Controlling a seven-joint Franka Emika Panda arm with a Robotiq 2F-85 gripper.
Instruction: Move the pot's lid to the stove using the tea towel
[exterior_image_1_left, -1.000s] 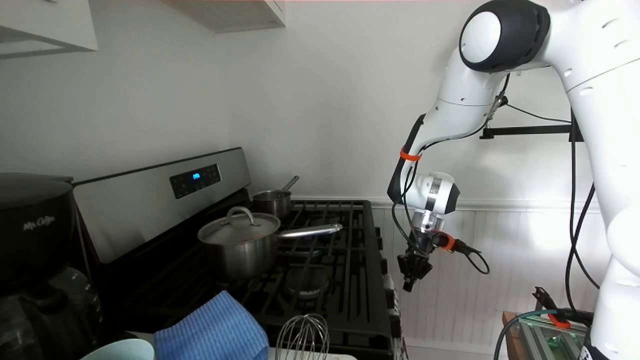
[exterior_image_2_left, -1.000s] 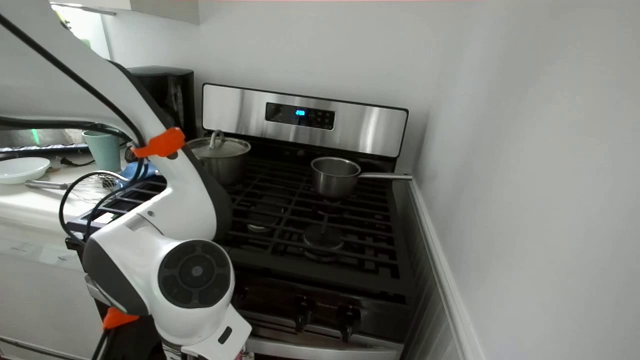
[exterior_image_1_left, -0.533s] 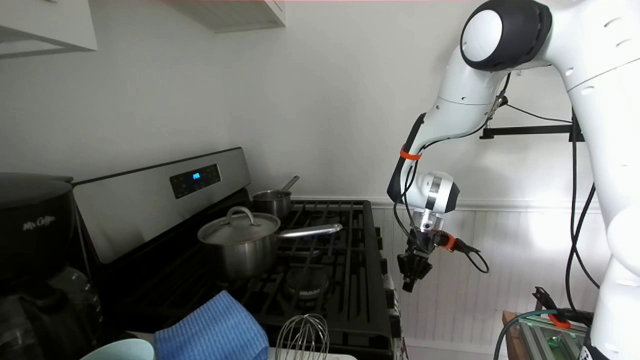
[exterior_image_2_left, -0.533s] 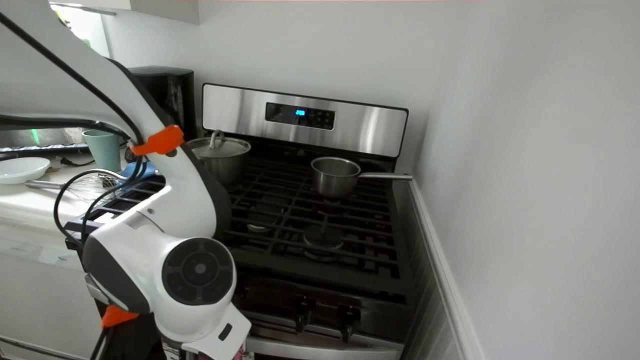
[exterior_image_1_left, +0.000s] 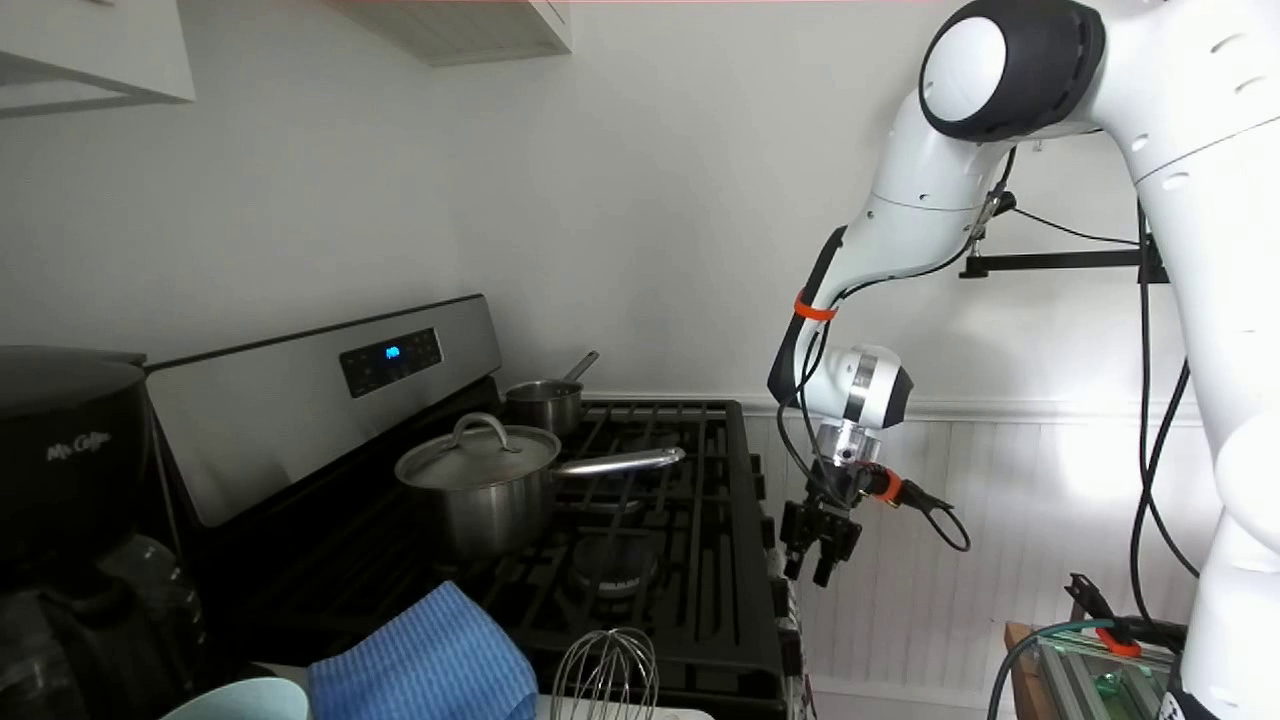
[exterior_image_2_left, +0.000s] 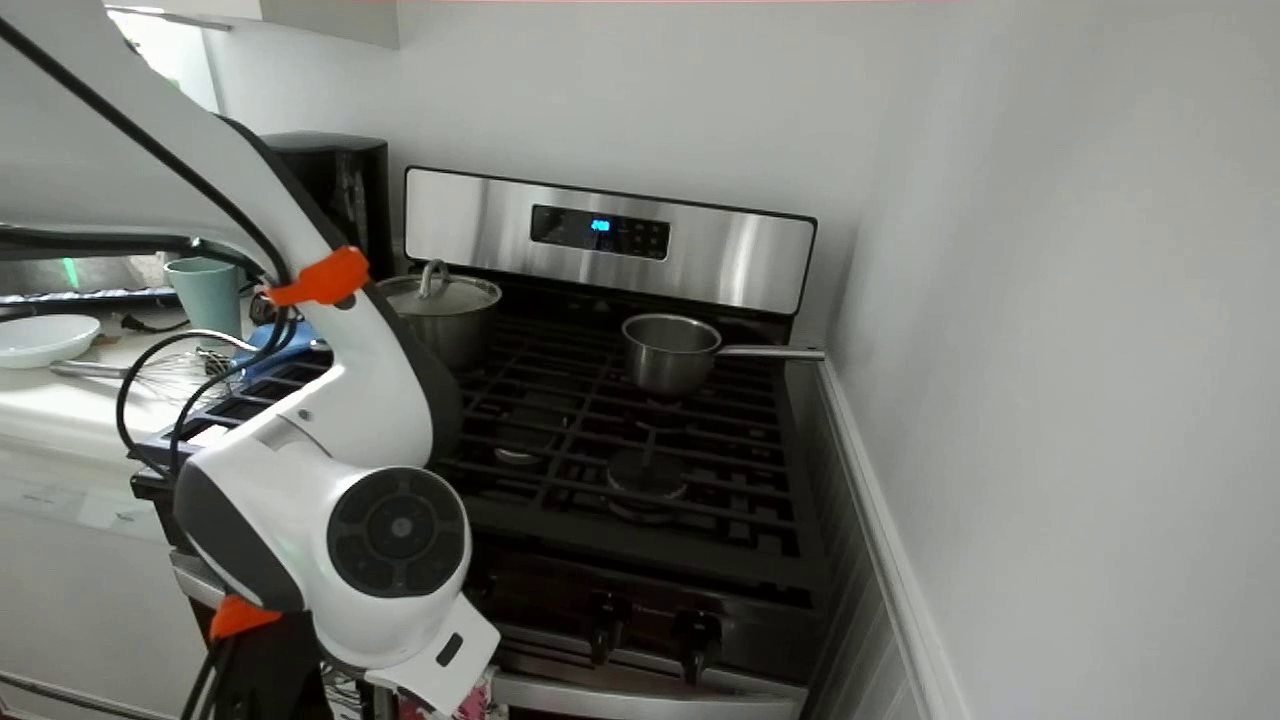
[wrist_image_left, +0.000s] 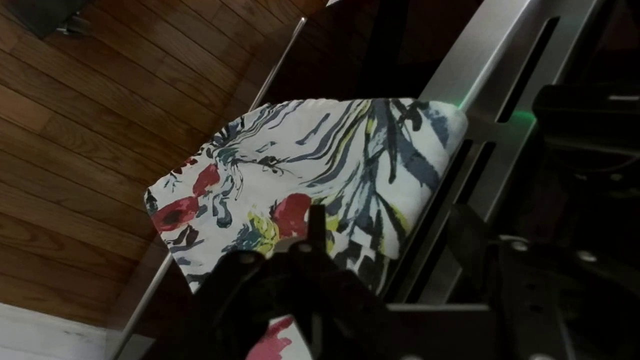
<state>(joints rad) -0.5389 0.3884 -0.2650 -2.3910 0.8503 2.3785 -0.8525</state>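
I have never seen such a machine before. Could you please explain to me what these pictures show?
This is a robot arm with a black pincer, which stands open and seems to hold nothing. Two cameras outside the robot look at the stove from different places. The third, on its wrist, looks down past the pincer at a flowered cloth by the stove's front. On the stove stand a pot with its lid on, and a smaller pot without one. Beside the stove are a blue cloth and a whisk.
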